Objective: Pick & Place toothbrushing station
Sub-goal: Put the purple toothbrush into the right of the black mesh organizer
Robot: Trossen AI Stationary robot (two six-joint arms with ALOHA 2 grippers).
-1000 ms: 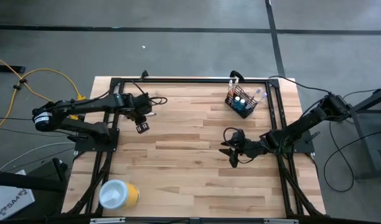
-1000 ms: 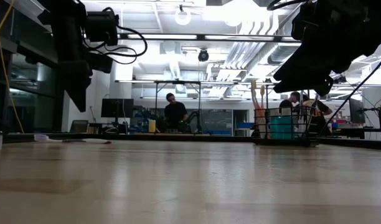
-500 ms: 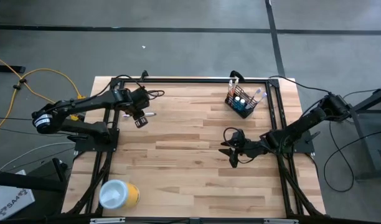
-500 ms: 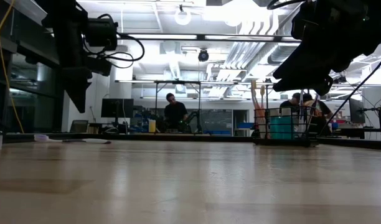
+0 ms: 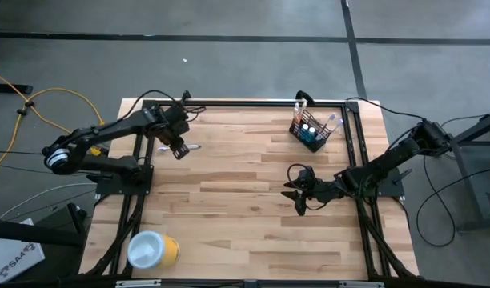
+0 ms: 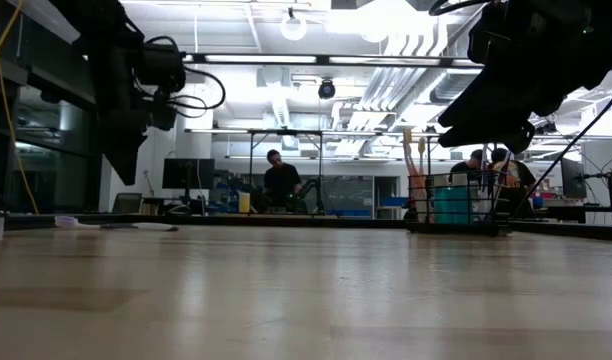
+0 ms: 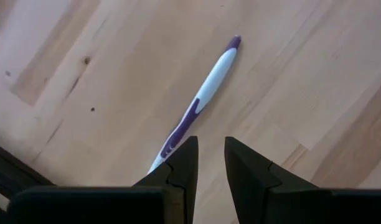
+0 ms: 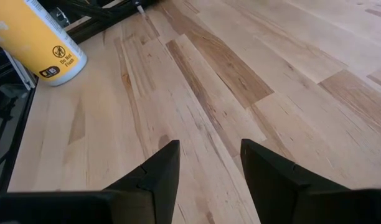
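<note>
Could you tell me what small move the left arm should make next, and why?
Probably lower the left gripper onto the toothbrush and close on its handle. The brush lies flat on the table, apart from the holder, and the jaws hang just above its near end with a narrow gap and nothing between them. The right gripper waits mid-table, jaws open.

Little can be read here. In the right wrist view the yellow cylinder (image 8: 38,43) standing on the table carries a small round black emblem and, beside it, two short lines of dark print that seem to begin "Do Not", though the letters are too small to be sure. In the high view, at about 8 o'clock off the table, a pale card (image 5: 13,258) shows dark letters, perhaps "SA4".
</note>
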